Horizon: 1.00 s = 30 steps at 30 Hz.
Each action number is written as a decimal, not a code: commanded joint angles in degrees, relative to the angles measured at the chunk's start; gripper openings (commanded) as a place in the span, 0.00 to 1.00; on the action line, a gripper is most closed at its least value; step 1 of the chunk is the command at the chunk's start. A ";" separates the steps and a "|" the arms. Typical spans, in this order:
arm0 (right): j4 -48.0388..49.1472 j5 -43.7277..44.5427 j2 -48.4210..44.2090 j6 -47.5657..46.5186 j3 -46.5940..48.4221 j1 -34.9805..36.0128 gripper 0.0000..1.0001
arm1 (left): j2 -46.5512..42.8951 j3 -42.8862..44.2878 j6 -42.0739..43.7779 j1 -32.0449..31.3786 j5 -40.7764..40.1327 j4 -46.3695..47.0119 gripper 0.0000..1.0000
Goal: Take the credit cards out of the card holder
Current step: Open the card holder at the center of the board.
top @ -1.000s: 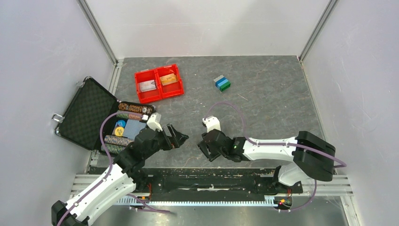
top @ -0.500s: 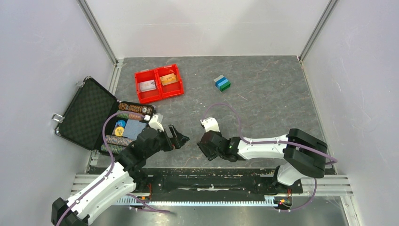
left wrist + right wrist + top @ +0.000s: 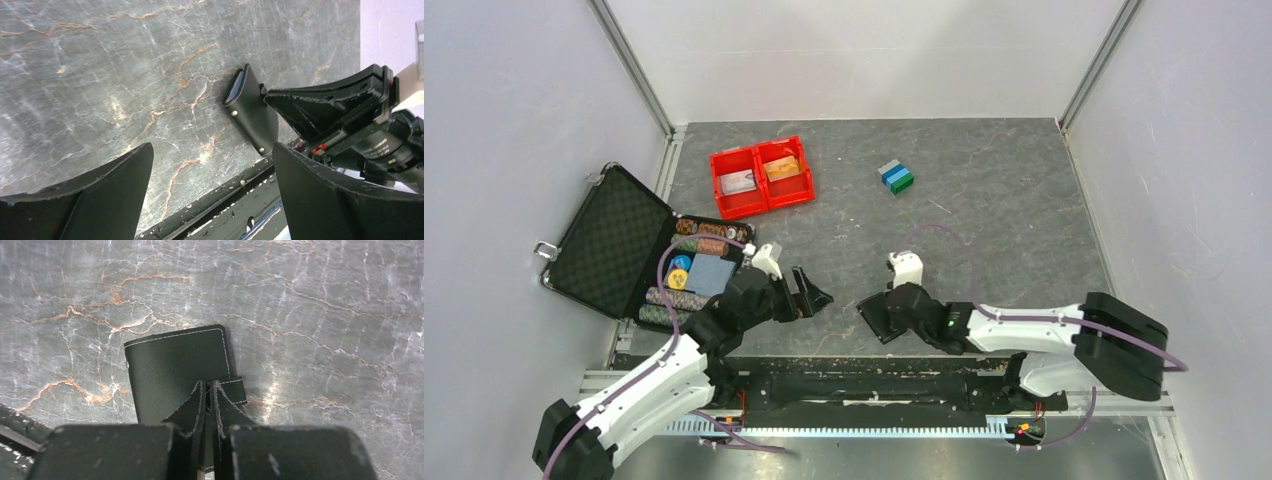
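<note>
— Where's the card holder (image 3: 175,365)?
— At the tabletop's (image 3: 1004,200) near edge, tilted, pinched in the clenched right hand (image 3: 207,385). The left hand (image 3: 812,290) hangs released just beside it.
— And the credit cards (image 3: 781,168)?
— Still inside the card holder: a pale edge shows at its opening.

The desk (image 3: 1004,210) is a dark grey slab veined with pale and rust-coloured lines. Toward its back left sits a red two-compartment tray (image 3: 789,194); to the right of it, well apart, is a small stack of grey, blue and green blocks (image 3: 896,177). An open black foam-lined case (image 3: 609,240) lies at the left edge. Near the front edge the black card holder (image 3: 175,370) is pinched, tilted, in the right tool (image 3: 208,384); whether it touches the surface is unclear
</note>
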 commanded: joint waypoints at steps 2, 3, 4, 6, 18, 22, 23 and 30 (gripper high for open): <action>9.18 -3.58 -8.79 6.09 -6.96 -3.19 0.00 | 3.51 -2.92 -1.86 -0.06 6.73 11.66 0.94; 10.08 -4.07 -10.00 6.84 -8.00 -3.56 0.00 | 4.80 -3.55 -2.65 -0.08 7.66 14.88 0.94; 10.86 -4.52 -11.07 7.48 -8.67 -3.94 0.00 | 6.12 -4.28 -3.34 -0.08 8.69 17.94 0.94; 12.19 -5.35 -12.68 8.89 -9.83 -4.42 0.00 | 9.89 -5.31 -5.01 -0.34 10.52 24.53 0.94; 16.88 -7.83 -12.82 12.86 -10.32 -5.18 0.00 | 31.47 -1.75 -6.61 -6.70 12.63 43.00 0.94; 18.27 -8.97 -11.95 13.40 -10.65 -5.27 0.00 | 37.02 -0.85 -7.50 -7.84 13.73 47.78 0.87; 18.55 -9.29 -11.88 13.46 -10.82 -5.22 0.00 | 38.27 -0.59 -7.74 -7.97 14.22 48.72 0.84; 17.85 -9.05 -13.56 13.07 -12.71 -6.02 0.00 | 40.29 -0.40 -7.13 -8.17 13.96 48.51 0.43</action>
